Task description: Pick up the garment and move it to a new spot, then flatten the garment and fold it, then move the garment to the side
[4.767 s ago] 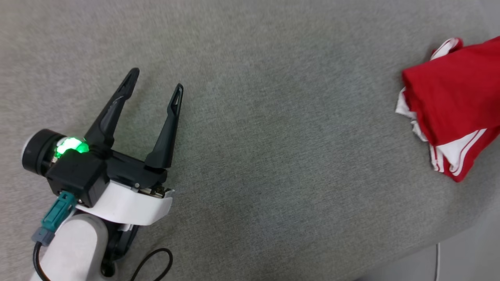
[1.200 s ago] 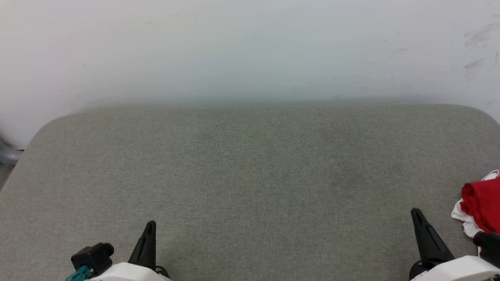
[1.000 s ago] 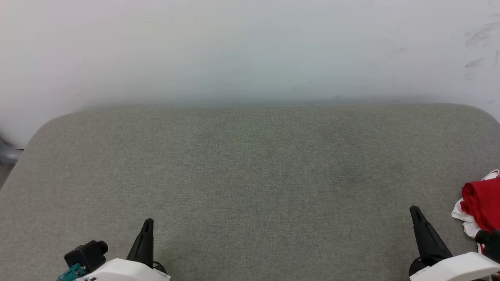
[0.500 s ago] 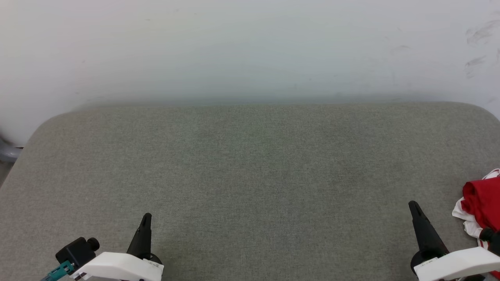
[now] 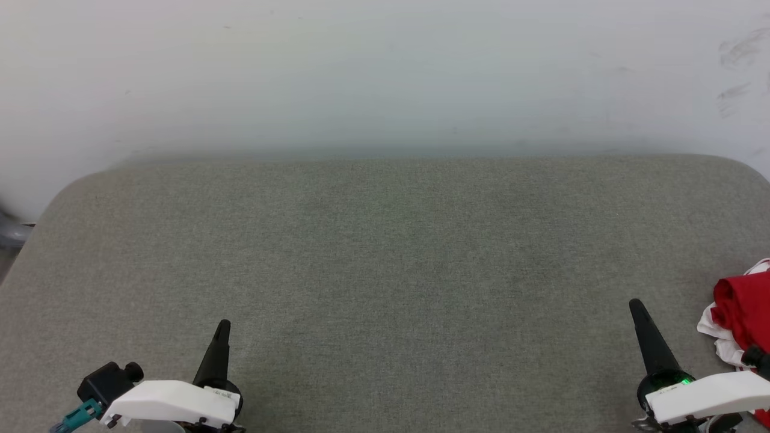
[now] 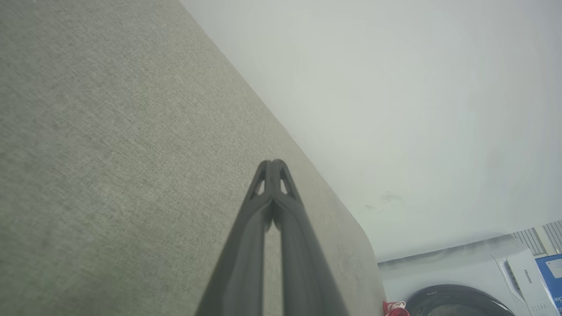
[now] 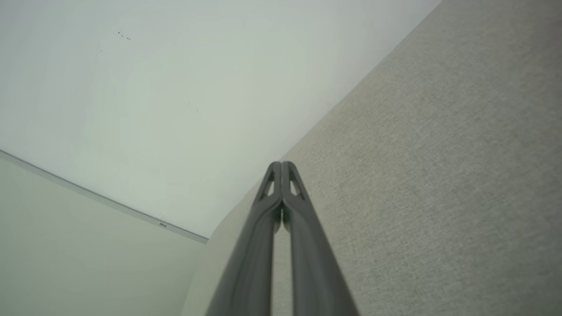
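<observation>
Nearest, at the bottom edge of the head view, the left claw and the right claw are both clenched, fingers pressed together and grasping nothing, pointing up over the grey fabric surface. Just beside the right claw, at the surface's right edge, lies the garment, a bunched red heap with white showing. Beyond the surface rises a pale wall.

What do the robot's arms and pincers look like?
The left pincer and right pincer have long black tapering fingers with small openings near the tips, on white wrist covers. A teal plug sits by the left wrist; a green light glows at the right.
</observation>
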Controlling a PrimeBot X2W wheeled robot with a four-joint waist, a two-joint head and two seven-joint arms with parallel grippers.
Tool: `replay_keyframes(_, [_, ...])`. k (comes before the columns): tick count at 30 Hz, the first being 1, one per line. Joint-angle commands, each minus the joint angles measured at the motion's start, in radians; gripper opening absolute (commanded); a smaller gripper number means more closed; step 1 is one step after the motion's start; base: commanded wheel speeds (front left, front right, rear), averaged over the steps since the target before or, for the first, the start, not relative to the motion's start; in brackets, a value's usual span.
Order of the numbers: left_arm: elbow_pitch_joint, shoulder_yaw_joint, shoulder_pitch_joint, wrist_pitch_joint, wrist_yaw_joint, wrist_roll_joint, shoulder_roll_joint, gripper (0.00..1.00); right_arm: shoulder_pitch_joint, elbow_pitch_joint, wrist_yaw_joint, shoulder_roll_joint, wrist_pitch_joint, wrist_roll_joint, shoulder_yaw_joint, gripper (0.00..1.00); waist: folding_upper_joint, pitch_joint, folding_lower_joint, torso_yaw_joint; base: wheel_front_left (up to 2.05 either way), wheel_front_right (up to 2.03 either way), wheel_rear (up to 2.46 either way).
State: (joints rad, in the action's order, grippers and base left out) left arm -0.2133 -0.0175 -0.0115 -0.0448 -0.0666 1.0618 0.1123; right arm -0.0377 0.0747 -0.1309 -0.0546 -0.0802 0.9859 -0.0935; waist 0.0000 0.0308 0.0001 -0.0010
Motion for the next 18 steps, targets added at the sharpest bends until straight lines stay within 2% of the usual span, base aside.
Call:
replay_keyframes(1, [0.006, 0.013, -0.03, 0.009, -0.007, 0.031, -0.004, 0.0, 0.03, 0.002, 0.0, -0.007, -0.002, 0.038, -0.002, 0.0, 0.0, -0.001, -0.0001, 0.0, 0.0, 0.0, 0.0])
replay_keyframes(18, [-0.006, 0.05, -0.052, 0.056, -0.025, 0.189, -0.021, 0.0, 0.07, 0.053, 0.0, -0.007, -0.008, 0.22, -0.004, 0.0, 0.0, -0.009, -0.0001, 0.0, 0.0, 0.0, 0.0])
